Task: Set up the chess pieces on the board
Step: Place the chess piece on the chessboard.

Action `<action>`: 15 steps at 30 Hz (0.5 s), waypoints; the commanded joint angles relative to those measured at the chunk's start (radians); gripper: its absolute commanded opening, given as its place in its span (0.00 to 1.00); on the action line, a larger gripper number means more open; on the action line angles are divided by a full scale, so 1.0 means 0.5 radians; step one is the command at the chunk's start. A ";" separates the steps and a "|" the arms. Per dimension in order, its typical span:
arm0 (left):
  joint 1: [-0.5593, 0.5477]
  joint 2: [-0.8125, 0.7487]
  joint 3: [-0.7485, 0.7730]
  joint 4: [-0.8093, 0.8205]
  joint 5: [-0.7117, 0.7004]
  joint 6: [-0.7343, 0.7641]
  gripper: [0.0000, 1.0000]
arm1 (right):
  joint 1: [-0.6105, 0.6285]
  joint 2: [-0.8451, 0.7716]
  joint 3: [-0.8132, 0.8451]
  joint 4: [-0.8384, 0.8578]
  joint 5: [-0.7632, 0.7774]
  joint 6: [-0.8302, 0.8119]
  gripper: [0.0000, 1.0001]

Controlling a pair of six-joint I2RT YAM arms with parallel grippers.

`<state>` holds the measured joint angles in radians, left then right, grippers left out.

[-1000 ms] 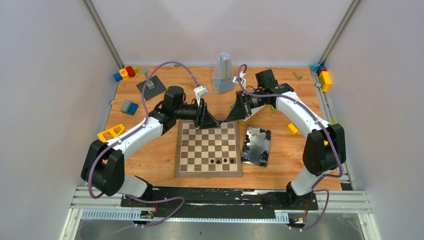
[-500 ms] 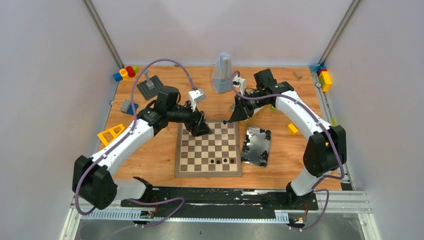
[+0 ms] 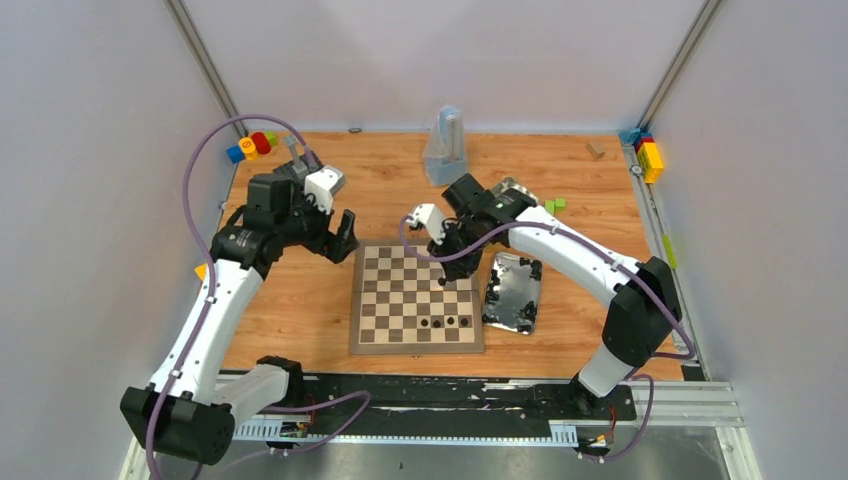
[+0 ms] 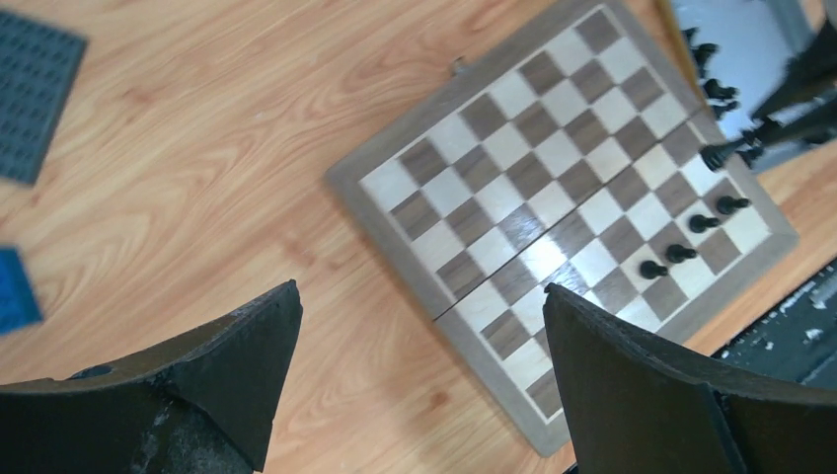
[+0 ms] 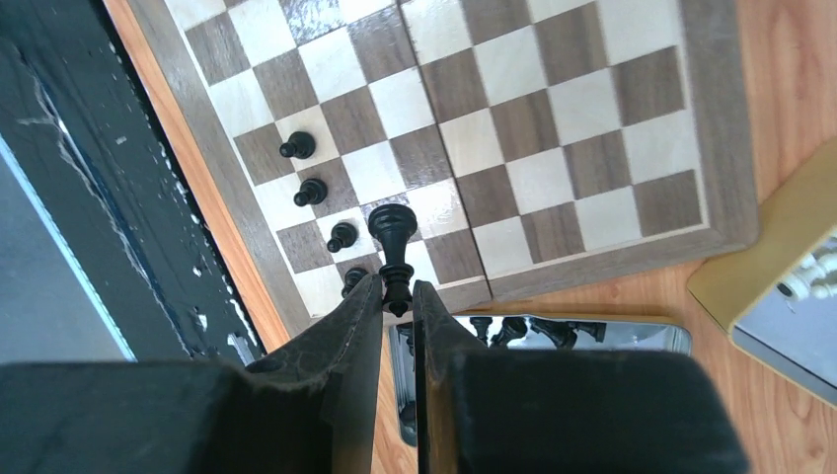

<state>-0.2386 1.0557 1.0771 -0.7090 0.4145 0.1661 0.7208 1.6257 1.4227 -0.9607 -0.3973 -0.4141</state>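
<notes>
The board (image 3: 400, 290) lies flat at mid-table, with several black pawns (image 3: 448, 322) in a row near its front right corner. My right gripper (image 5: 397, 284) is shut on the top of a taller black piece (image 5: 392, 225), which hangs above the board's right side near those pawns (image 5: 312, 191). From above, this gripper (image 3: 455, 265) is over the board's right half. My left gripper (image 4: 419, 288) is open and empty, hovering over the board's (image 4: 513, 168) left edge. In the top view it (image 3: 340, 235) sits off the board's far left corner.
A shiny metal tin (image 3: 512, 292) with more black pieces (image 5: 553, 334) lies right of the board. A second tin (image 5: 790, 296) holds pale pieces. A grey studded plate (image 4: 35, 89), a blue block (image 4: 15, 286), a clear container (image 3: 445, 150) and coloured blocks (image 3: 650, 155) stand around the table.
The two grippers were close together above the board's far edge. My left gripper has opened wide and pulled away to the left. My right gripper has moved forward over the board with the black piece.
</notes>
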 commanded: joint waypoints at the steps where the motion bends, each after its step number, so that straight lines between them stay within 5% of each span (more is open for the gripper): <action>1: 0.238 -0.060 0.126 -0.228 -0.127 0.010 1.00 | 0.194 0.126 0.150 -0.139 0.331 -0.099 0.05; 7: 0.555 -0.019 0.162 -0.322 -0.035 -0.044 1.00 | 0.403 0.297 0.318 -0.331 0.540 -0.177 0.05; 15: 0.638 0.033 0.142 -0.278 -0.005 -0.084 1.00 | 0.682 0.332 0.380 -0.436 0.657 -0.235 0.05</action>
<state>0.0677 1.0618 1.1194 -0.8524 0.3847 0.1432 0.9947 1.7809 1.5494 -1.1286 -0.1379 -0.5014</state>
